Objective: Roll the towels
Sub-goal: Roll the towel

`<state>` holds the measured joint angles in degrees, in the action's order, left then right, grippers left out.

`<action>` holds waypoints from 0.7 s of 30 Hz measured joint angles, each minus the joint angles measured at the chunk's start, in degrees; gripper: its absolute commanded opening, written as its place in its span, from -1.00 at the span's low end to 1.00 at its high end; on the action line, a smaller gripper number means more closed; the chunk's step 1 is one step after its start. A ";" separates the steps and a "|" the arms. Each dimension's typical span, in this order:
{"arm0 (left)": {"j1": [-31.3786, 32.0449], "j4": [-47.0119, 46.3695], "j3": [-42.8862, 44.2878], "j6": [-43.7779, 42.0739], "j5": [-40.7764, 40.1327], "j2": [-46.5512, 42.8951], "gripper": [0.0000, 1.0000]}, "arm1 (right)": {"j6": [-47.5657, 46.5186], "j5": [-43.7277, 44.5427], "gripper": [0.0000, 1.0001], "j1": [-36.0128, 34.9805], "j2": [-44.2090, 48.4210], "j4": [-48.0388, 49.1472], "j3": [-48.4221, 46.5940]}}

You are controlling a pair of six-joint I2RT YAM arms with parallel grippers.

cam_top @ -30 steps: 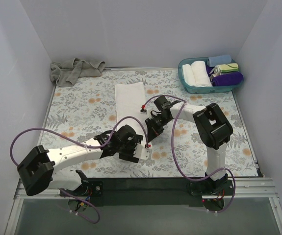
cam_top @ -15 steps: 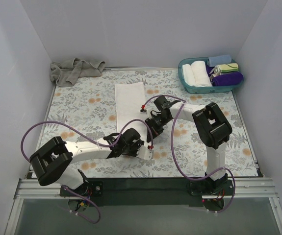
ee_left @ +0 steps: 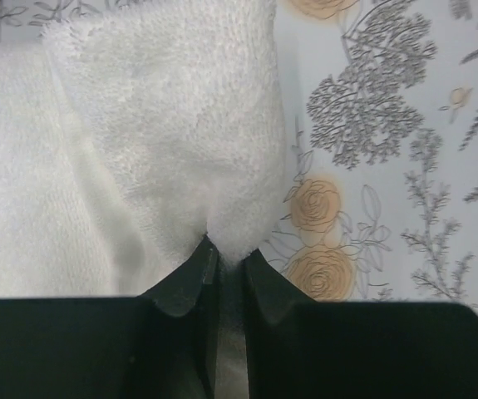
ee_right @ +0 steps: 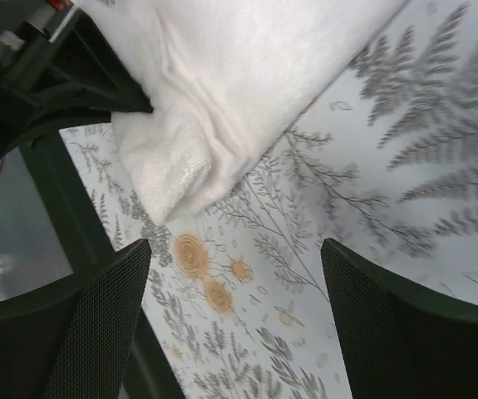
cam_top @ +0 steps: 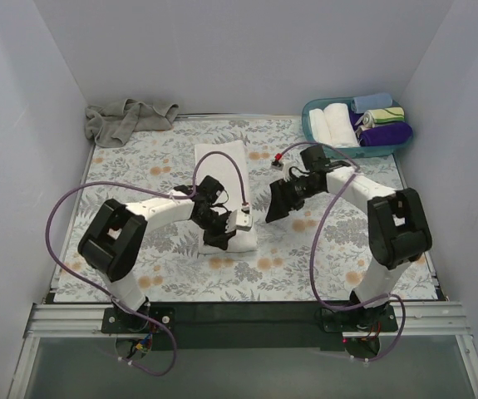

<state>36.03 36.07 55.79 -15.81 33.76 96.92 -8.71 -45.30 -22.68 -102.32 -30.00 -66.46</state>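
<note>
A white towel (cam_top: 219,163) lies lengthwise in the middle of the flowered table, its near end folded over and bunched. My left gripper (cam_top: 233,229) is shut on that near end; in the left wrist view a pinch of white towel (ee_left: 172,125) runs down between the black fingers (ee_left: 190,278). My right gripper (cam_top: 273,204) hangs open just right of the towel, holding nothing. The right wrist view shows the white towel (ee_right: 239,75) up and to the left of the open gripper (ee_right: 234,283). A grey-beige towel (cam_top: 127,119) lies crumpled in the far left corner.
A teal basket (cam_top: 348,151) at the far right corner holds several rolled towels. White walls close in the table on three sides. The left arm (ee_right: 39,75) shows dark at the top left of the right wrist view.
My left gripper has moved onto the white towel's near end and shut on it. My right gripper has opened and drawn away to the right.
</note>
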 measured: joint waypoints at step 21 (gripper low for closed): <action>-6.78 34.71 21.33 2.23 26.05 29.94 -0.99 | -21.84 16.94 0.15 -23.87 29.31 16.06 20.37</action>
<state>29.26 70.78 77.12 -13.58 59.81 126.87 -30.55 -28.36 -46.54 -73.01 -13.93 -46.09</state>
